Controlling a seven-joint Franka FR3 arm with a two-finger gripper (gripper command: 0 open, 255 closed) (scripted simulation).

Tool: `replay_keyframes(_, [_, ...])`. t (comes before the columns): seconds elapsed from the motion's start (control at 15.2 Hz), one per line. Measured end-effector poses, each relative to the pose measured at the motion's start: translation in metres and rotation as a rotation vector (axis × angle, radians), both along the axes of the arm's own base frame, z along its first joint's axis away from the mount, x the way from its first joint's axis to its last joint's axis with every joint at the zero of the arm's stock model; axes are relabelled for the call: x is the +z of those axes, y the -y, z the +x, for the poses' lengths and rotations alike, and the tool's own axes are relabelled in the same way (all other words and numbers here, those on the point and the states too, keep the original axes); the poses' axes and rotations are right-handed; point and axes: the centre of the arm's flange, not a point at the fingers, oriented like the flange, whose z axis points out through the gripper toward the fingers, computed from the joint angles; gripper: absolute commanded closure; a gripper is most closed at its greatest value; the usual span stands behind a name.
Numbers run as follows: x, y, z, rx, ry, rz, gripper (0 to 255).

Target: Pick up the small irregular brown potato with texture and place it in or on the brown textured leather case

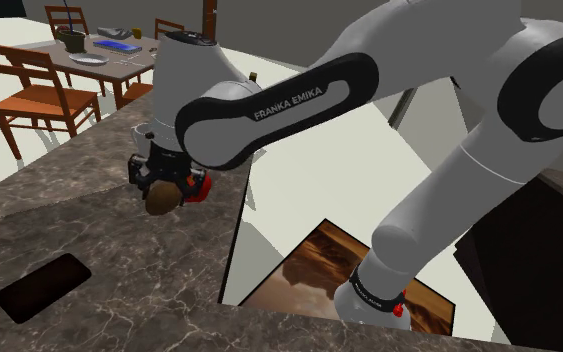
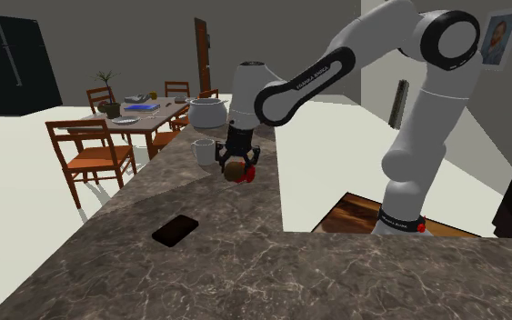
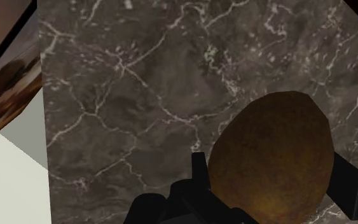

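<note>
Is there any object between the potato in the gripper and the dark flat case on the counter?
Nothing visible. The rough brown potato, clasped by the black gripper, and the flat dark rectangular case have only bare dark marble counter between them.

A dark marble-patterned worktop [image 1: 99, 225], veined in white, runs away from the camera in the second exterior view and turns along that view's lower edge. A flat dark case [image 2: 175, 230] lies on its near stretch, well in from the edge at that view's left. Farther along, well apart from the case, a white mug [image 2: 203, 151] stands upright. Just behind the mug, a pale round pot [image 2: 206, 111] stands at the worktop's far end.
</note>
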Motion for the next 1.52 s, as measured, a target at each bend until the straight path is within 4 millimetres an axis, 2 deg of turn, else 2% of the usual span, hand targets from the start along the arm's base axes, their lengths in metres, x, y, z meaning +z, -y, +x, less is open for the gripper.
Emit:
replay_keyframes(0.4, [0.004,-0.071,0.004,0.003,-0.003,-0.001,255])
replay_keyframes(0.53, [0.004,-0.098,0.014,0.002,-0.003,0.002,255])
replay_keyframes(0.99, [0.007,-0.186,0.028,0.001,-0.001,0.002,255])
replay_keyframes(1.06, [0.008,-0.204,0.031,0.001,-0.001,0.003,255])
replay_keyframes(1.12, [0.003,-0.214,0.031,0.000,-0.001,0.001,255])
replay_keyframes(1.52, [-0.028,-0.224,0.032,-0.002,0.000,-0.001,255])
